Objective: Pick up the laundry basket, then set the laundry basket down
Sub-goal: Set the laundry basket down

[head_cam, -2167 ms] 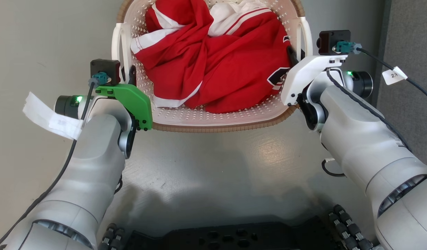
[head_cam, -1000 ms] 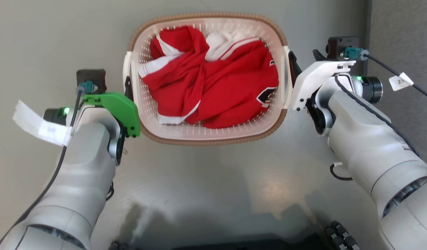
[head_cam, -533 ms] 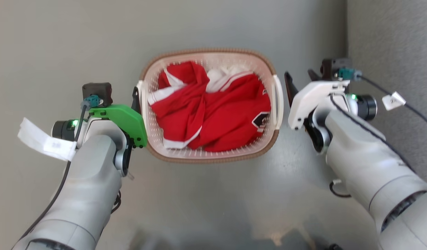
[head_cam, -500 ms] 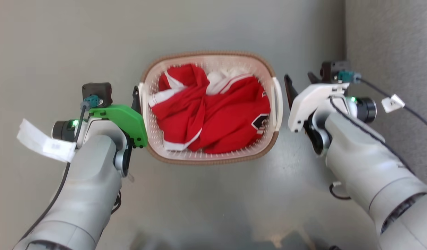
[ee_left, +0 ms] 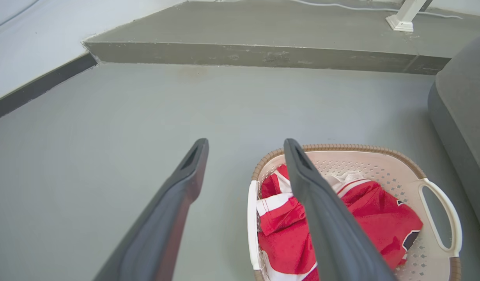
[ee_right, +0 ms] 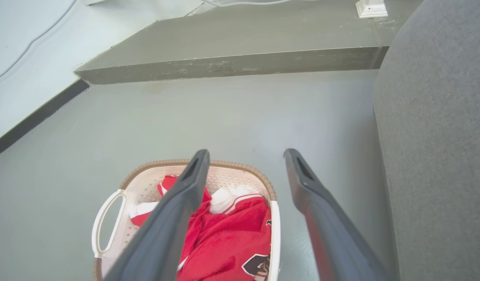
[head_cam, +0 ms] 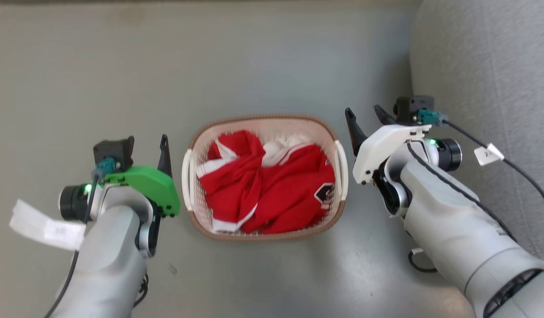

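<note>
Between the left gripper (head_cam: 148, 142) and right gripper (head_cam: 363, 114), both spread open and empty, the laundry basket (head_cam: 254, 120) sits on the floor (head_cam: 272, 265), touched by neither. Set-down looks done; any lift calls for each claw closing on its nearest white handle (head_cam: 186, 181).
</note>
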You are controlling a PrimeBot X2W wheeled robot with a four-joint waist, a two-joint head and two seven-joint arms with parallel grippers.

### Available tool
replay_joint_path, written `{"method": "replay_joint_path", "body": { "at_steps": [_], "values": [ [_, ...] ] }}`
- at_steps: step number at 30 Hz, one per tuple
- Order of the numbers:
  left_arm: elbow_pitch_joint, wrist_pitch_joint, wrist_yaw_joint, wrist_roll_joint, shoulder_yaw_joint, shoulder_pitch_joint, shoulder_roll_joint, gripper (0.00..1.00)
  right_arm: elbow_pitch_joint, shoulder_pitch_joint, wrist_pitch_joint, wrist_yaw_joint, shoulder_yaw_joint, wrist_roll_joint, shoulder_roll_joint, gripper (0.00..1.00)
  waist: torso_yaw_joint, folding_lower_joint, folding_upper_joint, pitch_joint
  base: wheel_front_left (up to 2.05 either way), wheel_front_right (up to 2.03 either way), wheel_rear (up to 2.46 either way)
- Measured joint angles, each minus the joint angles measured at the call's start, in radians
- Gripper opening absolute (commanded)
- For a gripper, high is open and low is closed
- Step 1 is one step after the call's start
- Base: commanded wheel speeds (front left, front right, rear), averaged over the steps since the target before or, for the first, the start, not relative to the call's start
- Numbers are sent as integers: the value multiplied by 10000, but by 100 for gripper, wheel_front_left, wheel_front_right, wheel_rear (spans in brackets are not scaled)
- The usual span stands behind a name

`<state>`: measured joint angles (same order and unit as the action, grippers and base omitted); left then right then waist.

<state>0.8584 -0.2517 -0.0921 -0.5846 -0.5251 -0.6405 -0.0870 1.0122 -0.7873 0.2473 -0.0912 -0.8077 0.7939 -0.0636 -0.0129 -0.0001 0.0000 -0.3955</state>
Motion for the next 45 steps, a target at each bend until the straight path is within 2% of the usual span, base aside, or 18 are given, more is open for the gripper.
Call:
{"method": "replay_joint_path", "body": {
  "at_steps": [9, 19, 31, 45],
  "values": [
    [-1900, 0, -140, 767, 903, 1267, -286, 100, -1392, 1063, 2, -176, 917, -736, -224, 100, -87, 0, 0, 1193, 0, 0, 0],
    [-3749, 0, -151, 1755, 1697, 3222, -293, 100, -3012, 2663, 44, -253, 1883, -1664, -412, 100, -124, -1, 0, 2386, 0, 0, 0],
    [-5474, 0, -236, 2439, 2309, 5338, -261, 100, -4830, 4638, 46, -326, 2750, -2596, -431, 100, -138, -1, 0, 3561, 0, 0, 0],
    [-6966, 0, -240, 3016, 2685, 6966, -153, 100, -6470, 6567, 44, -337, 3985, -3390, -387, 100, -257, 0, 0, 4079, 0, 0, 0]
  ]
}}
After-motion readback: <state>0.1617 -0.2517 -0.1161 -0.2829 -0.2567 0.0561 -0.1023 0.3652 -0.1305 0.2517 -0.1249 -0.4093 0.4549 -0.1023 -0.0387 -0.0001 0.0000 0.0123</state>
